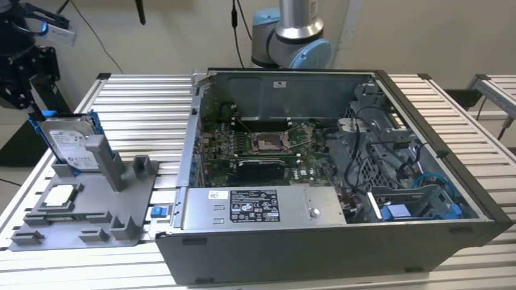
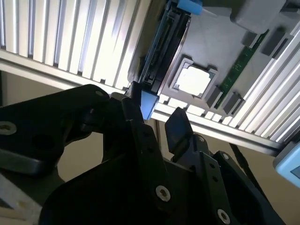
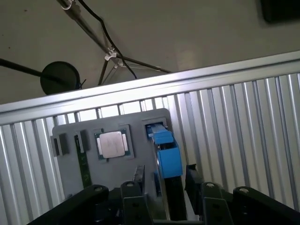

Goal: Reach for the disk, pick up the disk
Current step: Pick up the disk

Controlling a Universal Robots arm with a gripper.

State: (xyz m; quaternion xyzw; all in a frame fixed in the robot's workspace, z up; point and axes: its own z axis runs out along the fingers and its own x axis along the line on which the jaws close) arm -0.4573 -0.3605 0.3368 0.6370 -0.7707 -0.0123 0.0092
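The disk [image 1: 69,144] stands on edge in a grey holder [image 1: 96,208] at the exterior view's left, silver with a white label and a blue frame. My black gripper [image 1: 38,104] hangs just above its top corner. In the first wrist view the disk's blue-framed edge [image 3: 168,157] runs between the two fingers [image 3: 139,180], with a gap on each side. The second wrist view shows the disk [image 2: 161,56] end-on, one fingertip [image 2: 178,125] apart from it. The gripper [image 3: 165,182] is open and holds nothing.
A square silver processor chip [image 1: 60,194] and a green memory stick [image 2: 236,70] lie in the same holder. An open computer case [image 1: 322,169] takes up the middle and right of the slatted metal table [image 1: 145,103]. A small blue clip [image 1: 158,211] sits by the case.
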